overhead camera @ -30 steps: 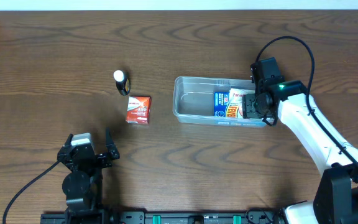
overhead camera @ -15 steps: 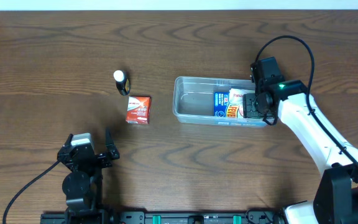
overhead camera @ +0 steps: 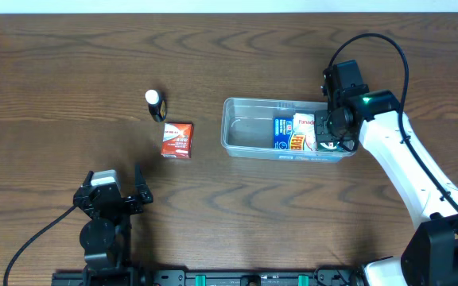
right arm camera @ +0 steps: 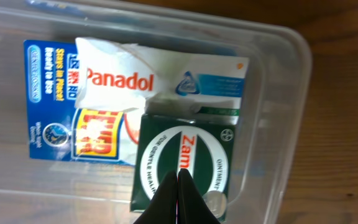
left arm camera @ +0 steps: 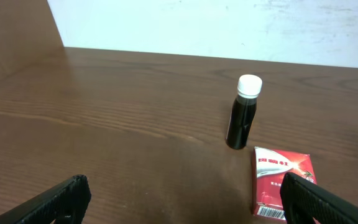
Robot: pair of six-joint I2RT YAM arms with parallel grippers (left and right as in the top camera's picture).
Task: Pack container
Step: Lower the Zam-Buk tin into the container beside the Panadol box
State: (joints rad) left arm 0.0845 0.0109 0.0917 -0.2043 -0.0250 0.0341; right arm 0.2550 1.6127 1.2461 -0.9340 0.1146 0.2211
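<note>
Hovering over container point(overhead camera: 249, 131): R gripper point(right arm camera: 178, 180) jaws together, empty; L gripper point(left arm camera: 182, 193) jaws apart. Next: grab red box point(overhead camera: 177, 140), left.

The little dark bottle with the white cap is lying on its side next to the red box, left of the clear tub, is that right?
Not quite: the bottle stands upright, as the left wrist view shows. The rest holds: it is next to the red box, left of the tub.

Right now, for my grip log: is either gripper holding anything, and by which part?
Nothing held: right gripper shut empty over the green ointment box; left gripper open.
</note>
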